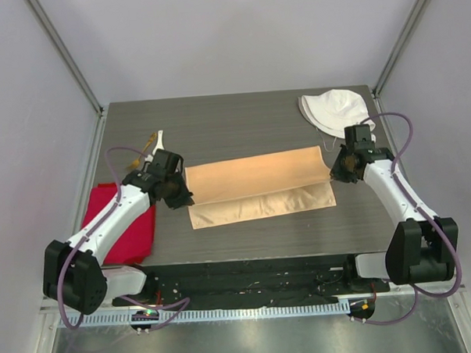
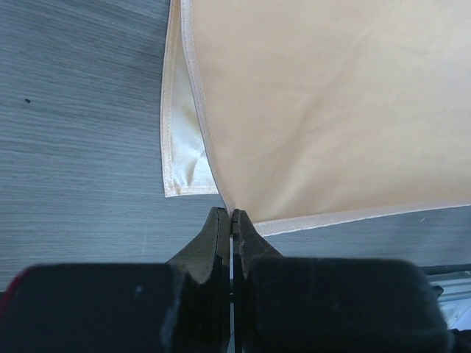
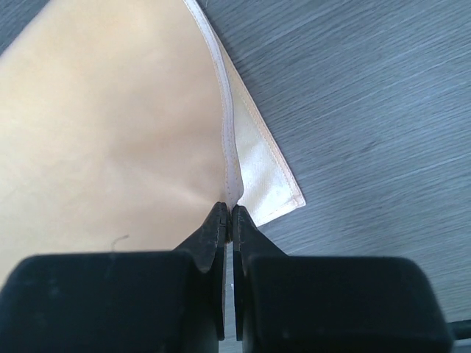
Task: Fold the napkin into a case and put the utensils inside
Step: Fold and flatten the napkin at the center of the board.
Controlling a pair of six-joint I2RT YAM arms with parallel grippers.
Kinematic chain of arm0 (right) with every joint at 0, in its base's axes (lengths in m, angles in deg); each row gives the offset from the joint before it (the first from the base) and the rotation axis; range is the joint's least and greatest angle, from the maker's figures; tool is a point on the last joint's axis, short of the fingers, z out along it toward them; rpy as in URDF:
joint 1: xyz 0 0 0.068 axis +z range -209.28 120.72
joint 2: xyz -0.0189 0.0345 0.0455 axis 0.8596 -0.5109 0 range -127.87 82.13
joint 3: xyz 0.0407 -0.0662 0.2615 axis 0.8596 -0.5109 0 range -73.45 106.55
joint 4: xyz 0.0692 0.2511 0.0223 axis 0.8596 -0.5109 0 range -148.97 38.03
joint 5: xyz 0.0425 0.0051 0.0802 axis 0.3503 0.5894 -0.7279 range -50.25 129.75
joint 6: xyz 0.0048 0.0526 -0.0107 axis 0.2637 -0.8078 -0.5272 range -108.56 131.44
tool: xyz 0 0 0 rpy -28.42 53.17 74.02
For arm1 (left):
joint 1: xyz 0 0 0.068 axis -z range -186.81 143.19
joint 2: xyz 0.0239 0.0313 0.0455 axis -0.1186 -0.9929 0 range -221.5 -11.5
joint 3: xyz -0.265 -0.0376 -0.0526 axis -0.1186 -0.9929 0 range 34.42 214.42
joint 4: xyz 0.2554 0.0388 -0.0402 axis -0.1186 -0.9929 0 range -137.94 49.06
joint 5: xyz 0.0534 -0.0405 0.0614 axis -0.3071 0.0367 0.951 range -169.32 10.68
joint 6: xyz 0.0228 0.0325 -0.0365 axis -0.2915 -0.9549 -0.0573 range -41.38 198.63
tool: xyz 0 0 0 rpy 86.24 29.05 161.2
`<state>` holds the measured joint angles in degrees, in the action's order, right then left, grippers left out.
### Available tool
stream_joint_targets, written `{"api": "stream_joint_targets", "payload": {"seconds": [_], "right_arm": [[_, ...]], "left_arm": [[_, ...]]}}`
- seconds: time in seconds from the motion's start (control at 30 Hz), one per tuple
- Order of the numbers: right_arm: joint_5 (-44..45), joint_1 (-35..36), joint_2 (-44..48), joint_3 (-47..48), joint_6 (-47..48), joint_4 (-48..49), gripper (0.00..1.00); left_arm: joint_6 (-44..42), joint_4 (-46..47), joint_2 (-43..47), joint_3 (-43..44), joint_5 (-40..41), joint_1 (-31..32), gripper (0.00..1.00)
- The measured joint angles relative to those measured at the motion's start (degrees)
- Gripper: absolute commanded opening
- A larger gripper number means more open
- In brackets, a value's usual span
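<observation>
Fold step in hand: left tool (image 2: 231, 215) and right tool (image 3: 231, 209) each clamped on a napkin (image 1: 255, 183) corner, edge seemingly lifted; next, lay it down evenly.

Thin peach-orange square cloth napkin (image 2: 331, 110): fine woven fabric. The face rising directly ahead of the left gripper (image 2: 232, 218) fingertips is smooth and matt. The layer lying flat just left of those fingertips has a satin sheen. The stitched hem is paler and faintly glossy. The same contrast shows at the right gripper (image 3: 231, 210), with the sheen on the corner just right of its fingertips. Fingers (image 3: 213, 239) of both grippers: black, matt, plastic-looking. Dark grey table top (image 2: 73, 147) either side of the fingers: wood-grain finish, finely streaked, low sheen. Bright red cloth (image 1: 132, 228) and white fabric hat (image 1: 338, 109): soft, matt.
</observation>
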<state>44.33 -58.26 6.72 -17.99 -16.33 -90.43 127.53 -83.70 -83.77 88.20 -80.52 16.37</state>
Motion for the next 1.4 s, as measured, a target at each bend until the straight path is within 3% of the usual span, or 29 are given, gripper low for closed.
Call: {"api": "stream_joint_targets", "payload": {"seconds": [0.43,1.13,1.27,1.4], "right_arm": [[-0.39,0.00,1.92,0.00,0.07,-3.63,0.01],[-0.90,0.00,-4.46,-7.37,0.33,2.43,0.01],[-1.09,0.00,-4.66,-4.13,0.20,1.70,0.01],[-1.36,0.00,-8.35,9.68,-0.85,3.02,0.01]], "left_arm": [[0.20,-1.92,3.39,-0.74,0.00,0.00,0.00],[0.52,6.84,-5.11,-10.64,-2.27,0.00,0.00],[-0.02,4.24,-4.90,-4.68,0.50,-0.11,0.00],[-1.53,3.34,-8.72,12.94,2.97,-1.60,0.00]]}}
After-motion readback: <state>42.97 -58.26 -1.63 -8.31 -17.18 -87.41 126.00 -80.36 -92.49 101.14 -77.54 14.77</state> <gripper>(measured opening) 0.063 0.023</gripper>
